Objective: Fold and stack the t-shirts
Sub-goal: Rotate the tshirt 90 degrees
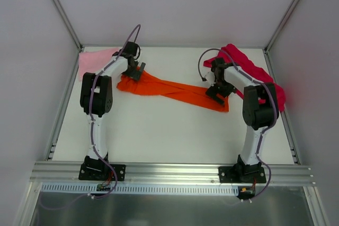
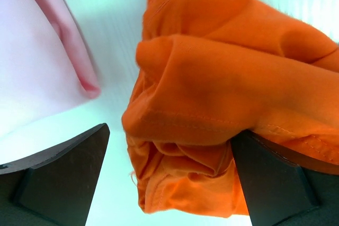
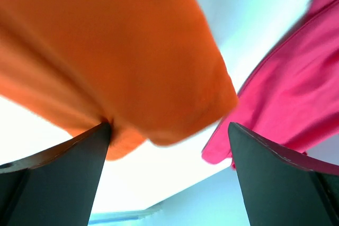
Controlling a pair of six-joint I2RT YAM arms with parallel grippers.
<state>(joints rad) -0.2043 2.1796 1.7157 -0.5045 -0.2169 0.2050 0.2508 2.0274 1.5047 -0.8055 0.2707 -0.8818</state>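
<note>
The orange t-shirt (image 1: 175, 91) lies bunched in a long strip across the table, between my two grippers. My left gripper (image 1: 135, 71) is open over its left end; in the left wrist view the crumpled orange cloth (image 2: 212, 78) sits between the spread fingers (image 2: 169, 130), against the right finger (image 2: 275, 183). My right gripper (image 1: 217, 91) is open at the strip's right end; in its wrist view (image 3: 169, 125) the blurred orange cloth (image 3: 116, 51) reaches the left finger. The light pink t-shirt (image 1: 94, 59) lies back left. The magenta t-shirt (image 1: 254, 72) lies heaped back right.
The pink shirt's folded edge (image 2: 47, 51) is just left of the left gripper. The magenta cloth (image 3: 296, 93) is close to the right gripper's right finger. Grey enclosure walls and metal rails (image 1: 169, 170) border the white table (image 1: 169, 136).
</note>
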